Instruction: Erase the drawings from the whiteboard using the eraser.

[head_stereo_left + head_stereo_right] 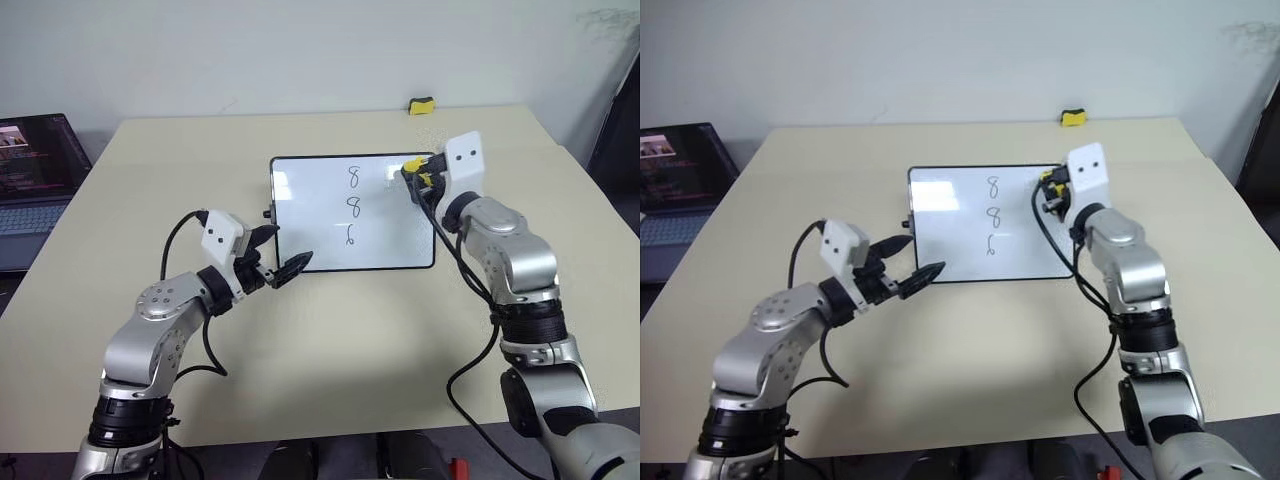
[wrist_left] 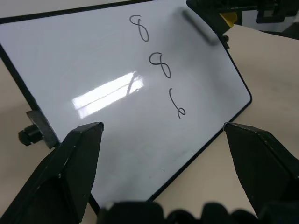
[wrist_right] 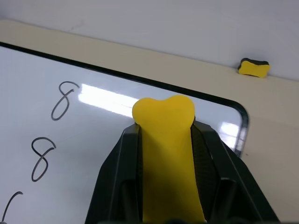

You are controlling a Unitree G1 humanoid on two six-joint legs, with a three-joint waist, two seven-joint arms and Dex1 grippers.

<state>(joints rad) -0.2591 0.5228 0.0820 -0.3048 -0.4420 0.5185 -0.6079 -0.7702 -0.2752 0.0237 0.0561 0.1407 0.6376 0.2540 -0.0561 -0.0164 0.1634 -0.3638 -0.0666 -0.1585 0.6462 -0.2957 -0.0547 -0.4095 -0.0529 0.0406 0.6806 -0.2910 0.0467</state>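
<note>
The whiteboard lies flat on the beige desk, and the drawings, three dark squiggles in one column near its middle, are all intact, so no wiping appears to have been done. The right gripper has its jaws clamped on the eraser, whose yellow body sticks out past the fingertips; it sits above the board's upper right corner, beside the top squiggle but apart from it. The left gripper has its jaws spread wide and holds nothing, with its tips at the board's near left corner; whether one tip touches the frame I cannot tell. The main risk, as I judge it, is the board sliding: it rests loose on a smooth desk, and a sideways stroke could push it away if the left jaws do not pin or clamp the edge first. A second risk is the eraser's orientation: the wrist view shows yellow, not felt, so a badly angled contact would skid without cleaning. Pressing too lightly could leave streaks of the thin lines, while pressing hard on the protruding block could twist it in the grip. A second yellow-and-black block lies at the desk's far edge, and a laptop sits off to the left.
</note>
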